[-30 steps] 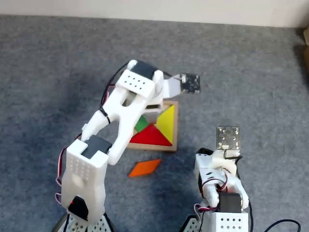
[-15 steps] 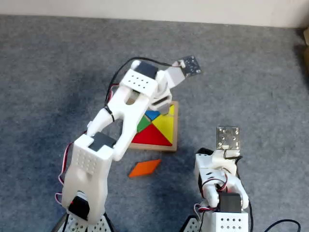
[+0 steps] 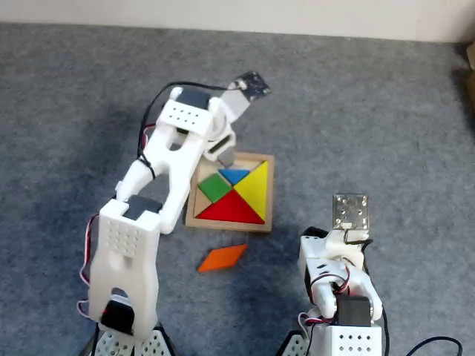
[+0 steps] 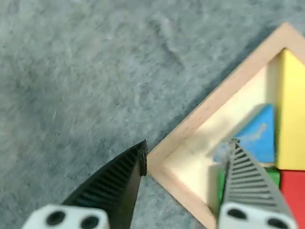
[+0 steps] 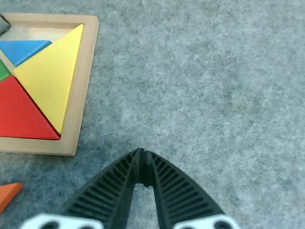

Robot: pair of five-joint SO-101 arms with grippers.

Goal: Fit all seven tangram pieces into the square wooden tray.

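— Where is the tray [image 3: 269,194] sitting?
— Mid-frame. Our left gripper [image 4: 188,144] is hanging over its upper left corner, fingers spread wide.
— And our right gripper [image 5: 143,156]?
— We are seeing it pressing its fingers together, lower right. The orange piece [image 3: 222,257] is lying below the tray.

Over the last second the left arm [image 3: 178,159] has swung away from above the tray [image 3: 269,194], going leftward and toward the far side of the table. Its gripper [image 4: 188,145], which earlier sat over the tray's far half, now hangs with fingers apart at the tray's far left corner. The green square [image 3: 214,187] and the blue triangle [image 3: 234,176], which the arm covered a second ago, now lie in plain sight inside the tray.
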